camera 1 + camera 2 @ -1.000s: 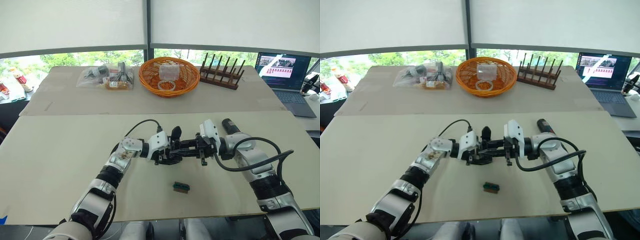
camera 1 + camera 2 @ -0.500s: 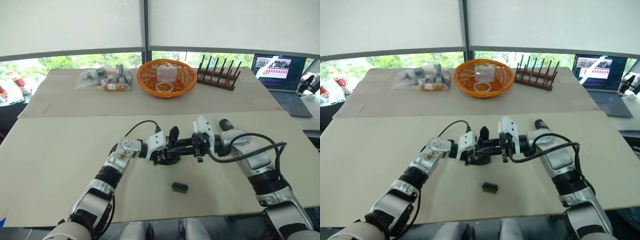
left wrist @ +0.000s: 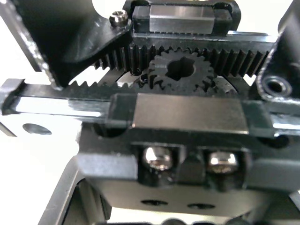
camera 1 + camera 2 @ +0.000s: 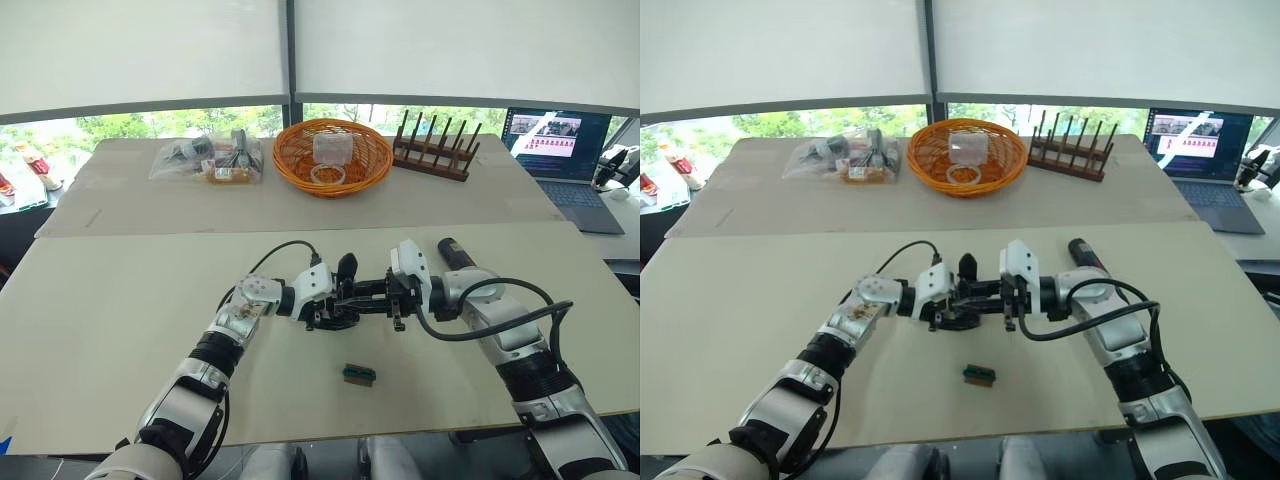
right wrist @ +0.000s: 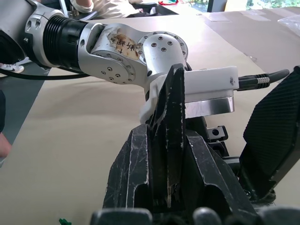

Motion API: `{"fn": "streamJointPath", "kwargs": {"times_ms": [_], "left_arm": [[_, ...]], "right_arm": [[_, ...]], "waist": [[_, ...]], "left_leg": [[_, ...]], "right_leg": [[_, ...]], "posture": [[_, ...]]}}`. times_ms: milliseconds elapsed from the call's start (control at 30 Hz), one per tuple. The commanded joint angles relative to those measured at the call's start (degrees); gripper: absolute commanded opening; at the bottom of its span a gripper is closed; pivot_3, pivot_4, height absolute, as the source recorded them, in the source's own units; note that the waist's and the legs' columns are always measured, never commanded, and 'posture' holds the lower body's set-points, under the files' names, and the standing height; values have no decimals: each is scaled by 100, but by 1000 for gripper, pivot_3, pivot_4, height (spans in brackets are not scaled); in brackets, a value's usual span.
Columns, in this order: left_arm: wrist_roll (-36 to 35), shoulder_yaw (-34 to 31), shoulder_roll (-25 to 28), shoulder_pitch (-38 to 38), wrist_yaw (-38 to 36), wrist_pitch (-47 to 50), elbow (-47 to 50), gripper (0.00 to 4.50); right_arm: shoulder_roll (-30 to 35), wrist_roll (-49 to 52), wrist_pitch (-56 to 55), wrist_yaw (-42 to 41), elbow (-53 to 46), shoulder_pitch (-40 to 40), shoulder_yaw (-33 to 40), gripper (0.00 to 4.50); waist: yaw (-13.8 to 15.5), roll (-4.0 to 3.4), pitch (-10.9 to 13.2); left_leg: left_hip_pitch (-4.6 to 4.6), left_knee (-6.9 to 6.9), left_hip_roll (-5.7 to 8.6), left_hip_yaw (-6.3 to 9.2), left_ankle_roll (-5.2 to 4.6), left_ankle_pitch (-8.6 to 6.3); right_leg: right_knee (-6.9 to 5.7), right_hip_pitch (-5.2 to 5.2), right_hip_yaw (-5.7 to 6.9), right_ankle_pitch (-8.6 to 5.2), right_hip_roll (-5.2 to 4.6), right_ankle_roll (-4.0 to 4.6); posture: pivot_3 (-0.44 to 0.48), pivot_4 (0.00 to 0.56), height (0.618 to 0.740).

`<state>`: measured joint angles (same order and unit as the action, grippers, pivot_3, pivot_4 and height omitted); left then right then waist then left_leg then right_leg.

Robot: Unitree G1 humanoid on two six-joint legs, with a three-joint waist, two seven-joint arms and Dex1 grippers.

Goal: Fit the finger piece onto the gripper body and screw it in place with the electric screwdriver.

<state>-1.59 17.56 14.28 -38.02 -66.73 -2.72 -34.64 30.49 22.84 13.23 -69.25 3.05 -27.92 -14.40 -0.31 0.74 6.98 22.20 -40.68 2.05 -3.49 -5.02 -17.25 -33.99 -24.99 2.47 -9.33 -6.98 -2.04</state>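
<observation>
While both arms meet over the near table (image 4: 120, 300), the whole job sits between them. Left gripper (image 4: 325, 303) is clamped on the gripper body (image 4: 340, 300), holding it just off or on the tabletop — cannot tell which. Left wrist view looks straight into the body: toothed racks, a central pinion, two screw heads in a bracket.

Right gripper (image 4: 385, 296) comes in from the opposite side, tip to tip with the left. Right wrist view shows its fingers (image 5: 168, 154) pressed together, pinching a thin dark part; judged to be the finger piece, though too narrow to be sure.

- Key relation: body lies straight ahead of the right gripper, along its own finger axis, touching or nearly so. Insertion line runs side to side across the table, arm to arm.
- Pointed black finger (image 4: 347, 266) on the body stands up and away from the robot, clear of that line.
- Electric screwdriver (image 4: 450, 250) lies behind the right wrist, close beside that forearm; right arm is far the nearer.
- Green-and-brown block (image 4: 359, 374) lies on the table nearer the robot than both grippers, well apart.
- Open tabletop all round; edges distant.

Judgement: fitting step in hand, screwing not begun.
</observation>
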Motion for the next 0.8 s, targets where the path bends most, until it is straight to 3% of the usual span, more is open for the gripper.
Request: {"fn": "streamJointPath", "kwargs": {"times_ms": [33,100,167,300,400,633,767,800], "left_arm": [[-124,-136,7,-137,-35,-73,48,2421],[-125,-135,-10,-146,-33,-86,31,2421],[-120,-130,-32,-152,-30,-103,10,2421],[-138,-124,-77,-165,-51,-140,-37,2421],[-144,-130,-113,-169,-56,-166,-83,2421],[-192,-168,-204,-178,-88,-152,-157,2421],[-239,-157,-121,-141,-265,8,-130,4351],[-243,-126,-66,-105,-368,-2,-72,4468]], "right_arm": [[38,-331,138,-97,409,333,-266,401],[40,-146,273,-141,224,230,-122,401],[62,31,306,-155,-85,148,46,1460],[407,357,702,-108,-1079,26,432,2820],[757,569,1052,7,-1621,34,794,2833],[1774,1146,1805,31,-2621,475,1698,2833],[2163,1370,2013,107,-2928,867,2082,2833],[2196,1419,2063,167,-2979,939,2142,2833]], "waist": [[2,0,0],[7,0,2],[25,1,7],[59,-20,40],[107,-19,40],[169,-15,43],[188,-11,45],[181,-10,46]], "left_leg": [[5,0,0,0,0,0],[11,0,1,0,0,1],[20,0,1,0,0,1],[82,-12,9,-1,-28,27],[133,-19,10,-1,8,58],[149,-19,10,-1,-16,45],[149,-19,9,-1,-22,42],[149,-19,8,-1,-23,42]], "right_leg": [[0,-3,0,0,0,0],[0,-4,-1,0,0,0],[0,-5,0,0,-1,0],[-9,-58,-2,2,-9,-2],[-11,-111,2,5,-7,-2],[-1,-114,14,5,-11,-2],[1,-112,22,5,-12,-2],[0,-112,22,5,-10,-2]], "posture": [[0,150,740],[0,150,740],[0,150,740],[0,150,740],[0,150,740],[0,150,740],[0,150,740],[0,150,740]]}}
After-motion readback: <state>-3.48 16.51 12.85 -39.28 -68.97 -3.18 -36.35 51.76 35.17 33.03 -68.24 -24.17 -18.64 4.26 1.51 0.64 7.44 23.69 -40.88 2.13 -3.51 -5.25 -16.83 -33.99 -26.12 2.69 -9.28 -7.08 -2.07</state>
